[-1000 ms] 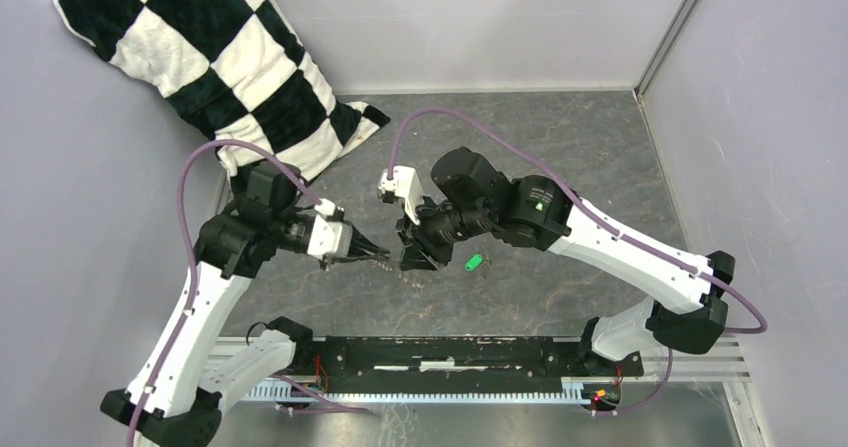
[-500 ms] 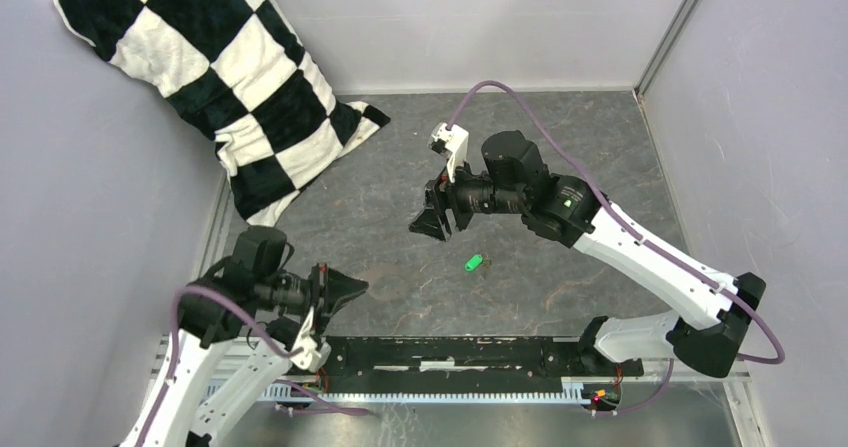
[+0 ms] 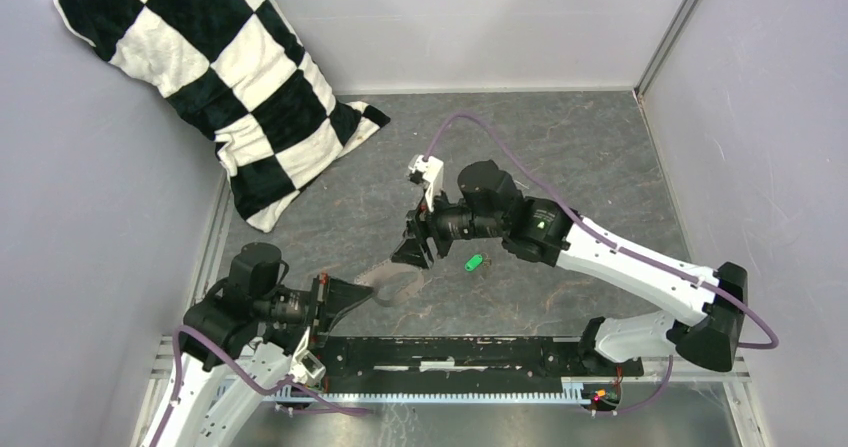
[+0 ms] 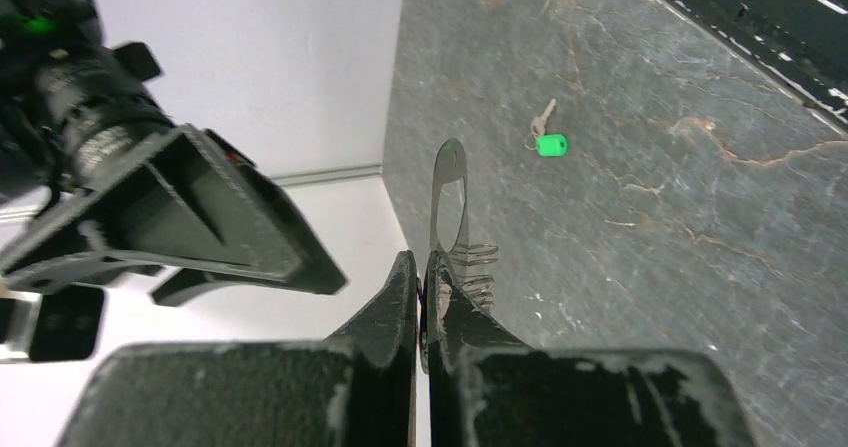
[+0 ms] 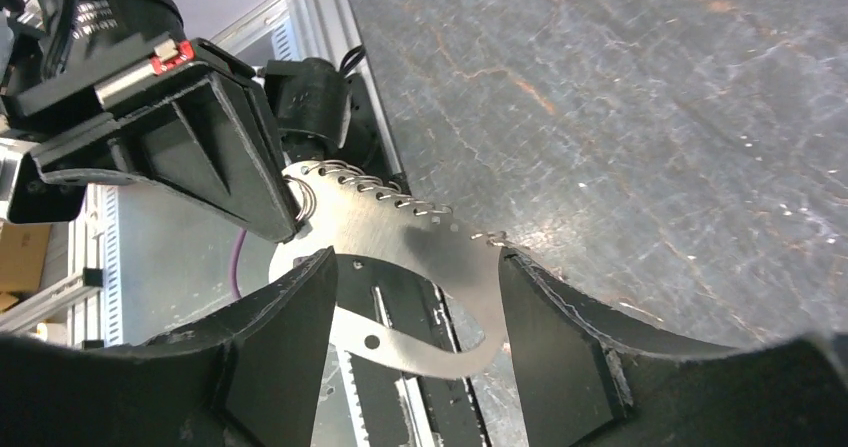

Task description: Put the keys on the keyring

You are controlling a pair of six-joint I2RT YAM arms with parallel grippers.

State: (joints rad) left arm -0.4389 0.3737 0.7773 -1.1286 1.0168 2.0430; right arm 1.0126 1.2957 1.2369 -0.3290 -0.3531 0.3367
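Since half a sec ago R gripper [image 3: 412, 252] has come down & in toward L gripper [image 3: 350, 292]. L is clenched on one end of the keyring [image 3: 390, 279], holding it up off the table [image 3: 560, 147]. R jaws are spread wide, still short of the ring. Green-tagged key [image 3: 474, 262] lies loose on table just right of R gripper, apart from the ring.

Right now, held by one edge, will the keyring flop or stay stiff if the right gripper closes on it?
Probably stiff: the keyring juts from the shut left gripper without sagging. Likely light, since it looks very thin edge-on. Its smooth metal may slip or pivot in a pinch.
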